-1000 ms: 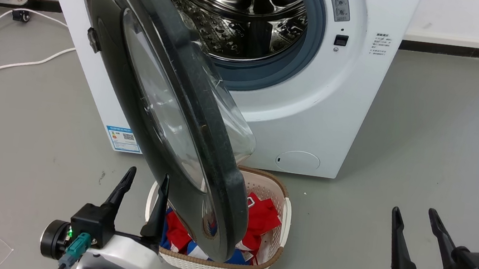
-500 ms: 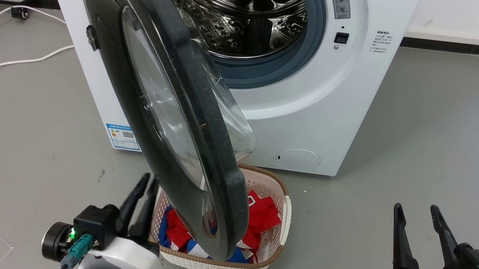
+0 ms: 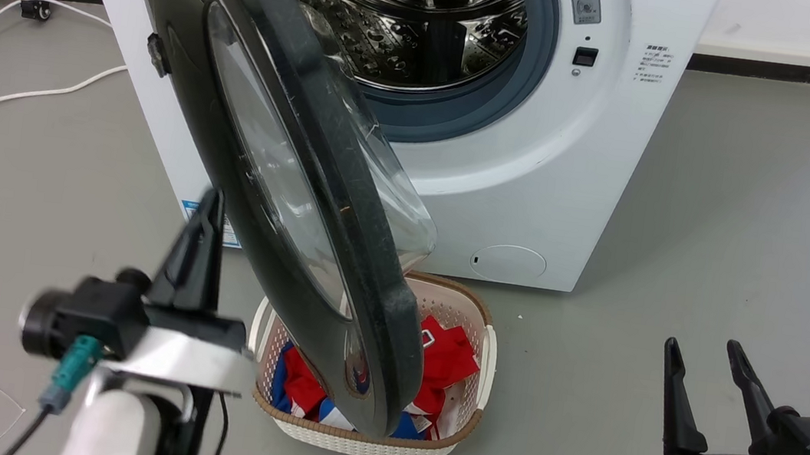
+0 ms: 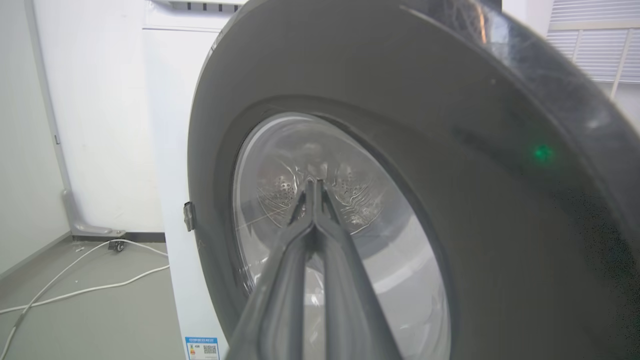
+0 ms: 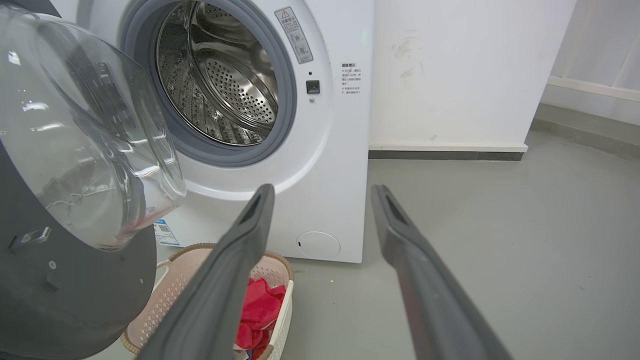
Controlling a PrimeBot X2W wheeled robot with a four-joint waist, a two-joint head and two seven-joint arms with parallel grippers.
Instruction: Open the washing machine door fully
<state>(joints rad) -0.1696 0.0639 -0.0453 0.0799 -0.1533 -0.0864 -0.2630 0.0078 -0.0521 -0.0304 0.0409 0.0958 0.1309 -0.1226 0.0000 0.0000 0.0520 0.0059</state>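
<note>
No legible txt: warning-triangle label [image 5: 296, 35] on washer [image 5: 345, 165] front, QR sticker [image 4: 202, 348] at btm corner, print too small.

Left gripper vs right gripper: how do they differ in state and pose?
Left gripper has its jaws shut together; right gripper has its jaws spread open. Left gripper points at the outer face of the washing machine door, close to it; right gripper sits off to the side over the floor, apart from the door. Shared: neither holds anything, and both point toward the washing machine.
</note>
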